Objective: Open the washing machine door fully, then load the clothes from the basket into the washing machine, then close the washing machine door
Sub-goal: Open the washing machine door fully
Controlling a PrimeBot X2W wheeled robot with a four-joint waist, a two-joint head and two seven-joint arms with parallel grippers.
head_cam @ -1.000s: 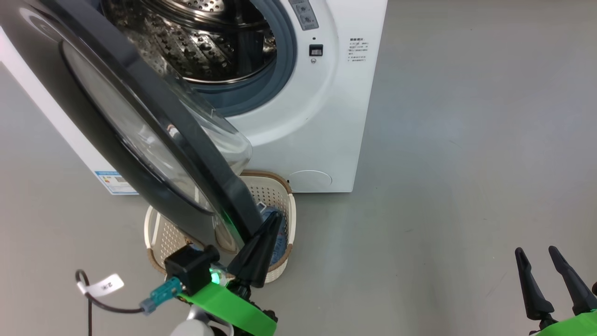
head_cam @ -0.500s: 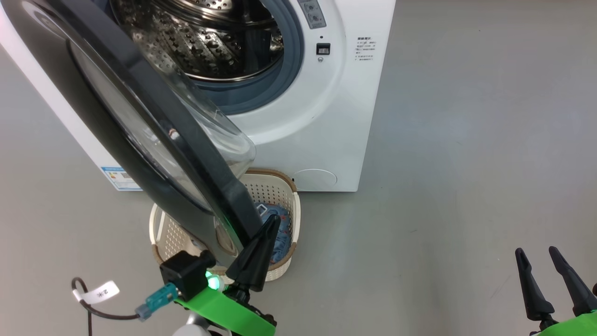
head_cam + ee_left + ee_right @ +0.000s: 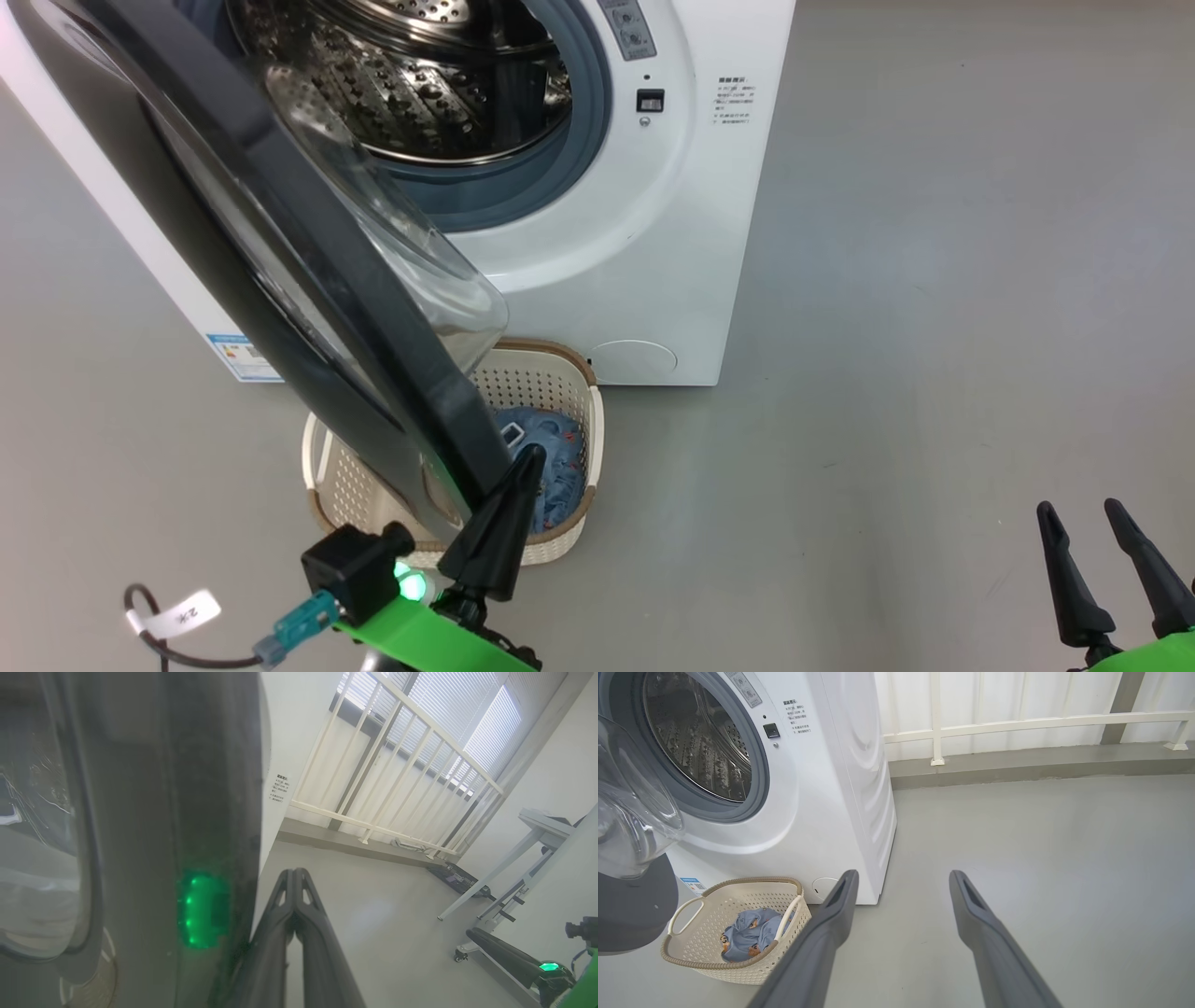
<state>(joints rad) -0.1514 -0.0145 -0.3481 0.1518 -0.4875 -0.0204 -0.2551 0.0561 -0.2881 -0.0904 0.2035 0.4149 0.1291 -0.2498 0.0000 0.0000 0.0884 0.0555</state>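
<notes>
basket (image 3: 537, 381) half hidden behind door (image 3: 373, 308), washing machine (image 3: 653, 243) top cropped

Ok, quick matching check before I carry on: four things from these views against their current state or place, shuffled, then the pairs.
Things:
1. left gripper
2. right gripper
3. clothes
4. washing machine door

States:
A. open, holding nothing
B. lying in the basket
C. shut, beside the door's lower edge
D. standing open

Pairs: 1-C, 2-A, 3-B, 4-D

Cable tag (image 3: 183, 612) reads "2" plus unclear character; washing machine (image 3: 653, 233) print illegible.
</notes>
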